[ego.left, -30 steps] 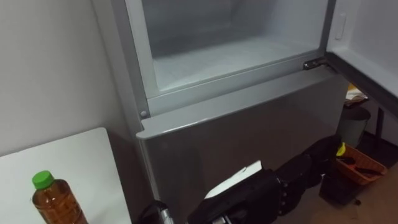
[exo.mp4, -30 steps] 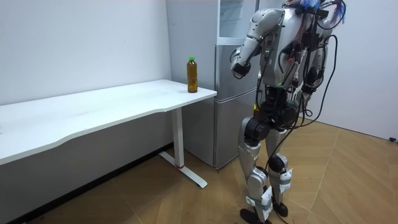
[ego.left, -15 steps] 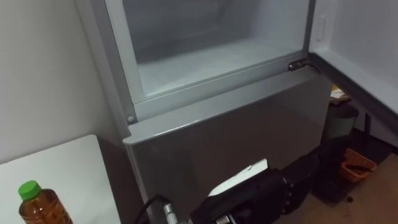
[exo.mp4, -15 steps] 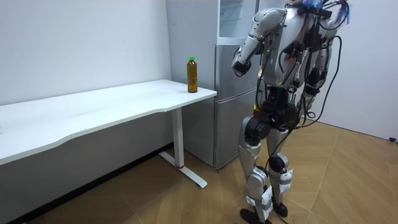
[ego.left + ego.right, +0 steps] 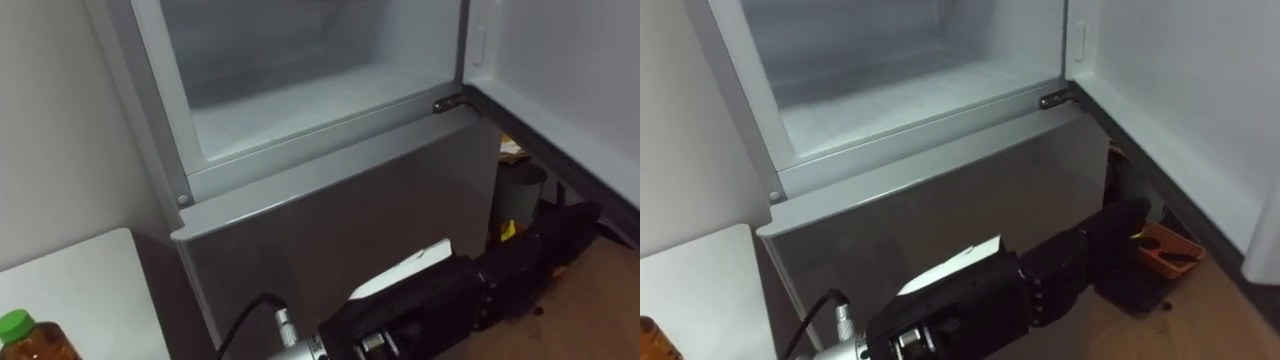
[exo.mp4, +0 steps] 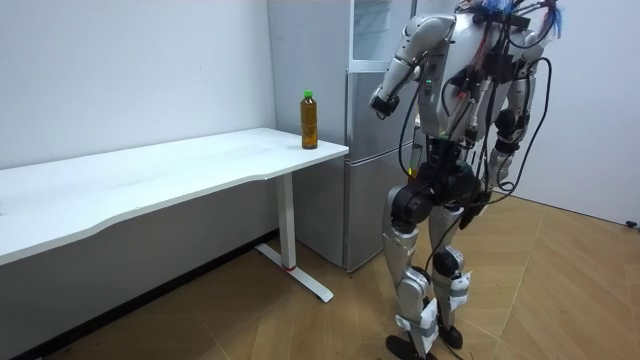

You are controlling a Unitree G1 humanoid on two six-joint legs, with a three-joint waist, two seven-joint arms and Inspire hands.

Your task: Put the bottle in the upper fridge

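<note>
room view: the robot stands facing the fridge (image 6: 365, 180), at the end of the white table (image 6: 200, 165). the upper compartment (image 5: 300, 100) is open, with its door (image 5: 560, 80) swung to the robot's right. the shelf floor inside looks bare. the lower door (image 5: 340, 235) is closed.

bottle (image 6: 309, 120): upright on the table corner nearest the fridge, green cap on, not yet picked up. in the left eye view it sits at the very bottom left edge.

step in hand (my reading): the compartment is ready, so the fetch comes next. notes for doing it well:
- turn body and head left first, so the bottle comes to mid-view.
- reach with the left hand, the nearer one.
- wrap round the bottle's body below the cap, not the cap itself.
- lift straight up before swinging across, since the fridge's side is just beside the table.
- clear the sill of the upper compartment and set the bottle down upright, well back from the edge.

left hand (image 5: 440, 300): low in front of the lower door, pointing to the robot's right. its fingers are stretched out nearly straight and it holds nothing. i cannot tell from the eye views whether it touches the door. in the room view it seems just off the fridge front.
</note>
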